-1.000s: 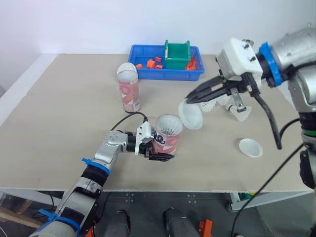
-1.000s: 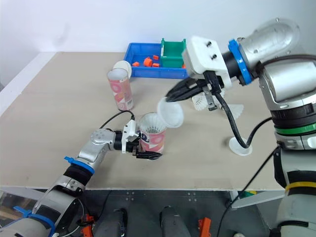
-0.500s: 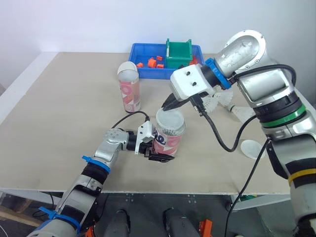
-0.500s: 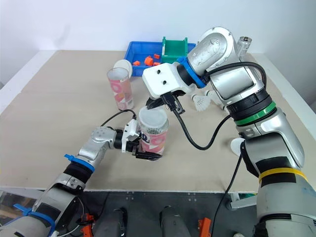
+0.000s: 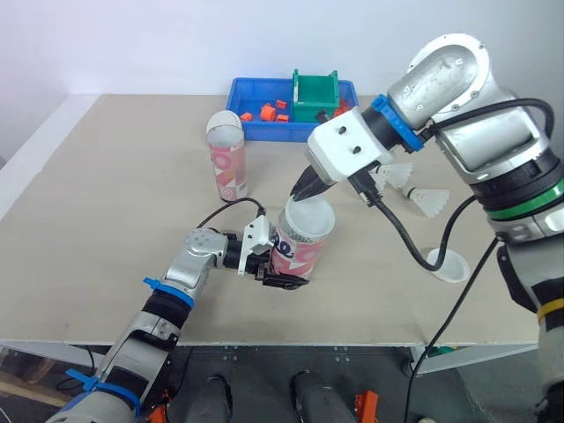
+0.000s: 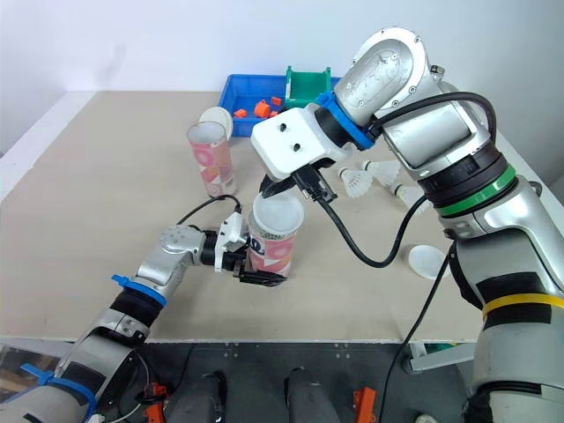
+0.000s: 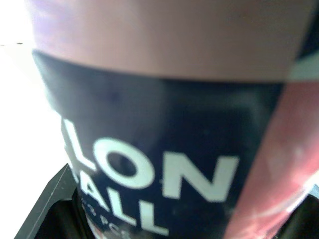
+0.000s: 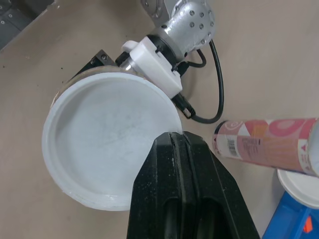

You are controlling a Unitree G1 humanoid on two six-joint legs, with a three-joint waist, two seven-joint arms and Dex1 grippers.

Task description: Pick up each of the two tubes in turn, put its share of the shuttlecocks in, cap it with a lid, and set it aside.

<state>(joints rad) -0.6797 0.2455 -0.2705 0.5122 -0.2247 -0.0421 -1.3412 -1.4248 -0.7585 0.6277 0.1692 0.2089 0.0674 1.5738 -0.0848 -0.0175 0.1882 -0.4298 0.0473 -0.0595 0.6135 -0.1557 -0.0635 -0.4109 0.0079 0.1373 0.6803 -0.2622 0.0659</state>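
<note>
Left gripper [image 5: 280,264] clenched on tube [image 5: 296,251], low on its body, roughly upright near the front of table [image 5: 106,220]. Right gripper [image 5: 301,194] pinches lid [image 5: 310,218] by the rim, lid tilted on the tube mouth, probably not seated. Lid looks light, thin and flexy, so the rim grip suits. Tube likely stiff, light and tippy.

White letters "LON" above "ALL" on tube [image 7: 164,164] dark band, partly cropped.
</note>
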